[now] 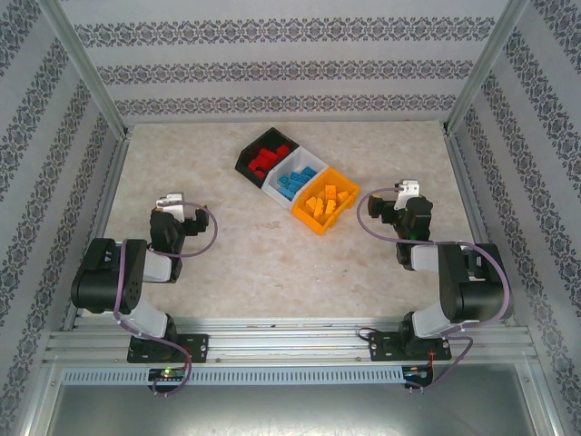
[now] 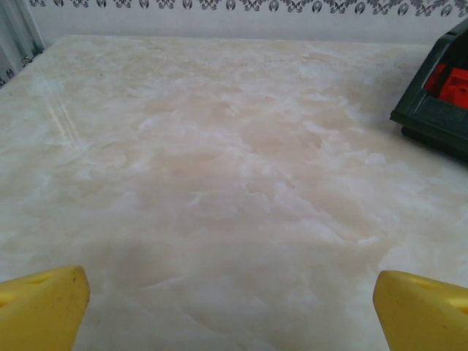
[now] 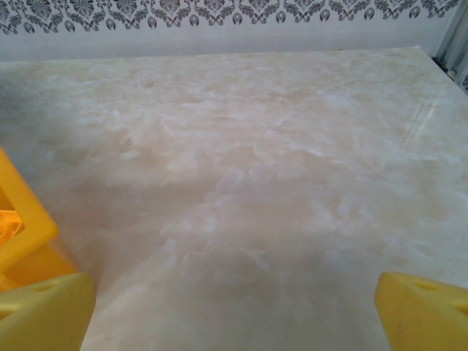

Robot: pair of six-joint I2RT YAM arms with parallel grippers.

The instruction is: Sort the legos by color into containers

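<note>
Bright, even, diffuse light — faint soft shadows, pale sheen on the table (image 2: 219, 183), slightly hazy wrist views.

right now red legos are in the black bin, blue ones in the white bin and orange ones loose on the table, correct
No: the orange legos lie in the orange-yellow bin, not loose, as the top external view shows. As you say, red legos are in the black bin and blue legos in the white bin.

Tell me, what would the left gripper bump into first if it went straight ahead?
Probably nothing soon. Ahead of the left gripper lies bare table, then the patterned back wall. The black bin sits right of that line; depth is hard to judge.
</note>
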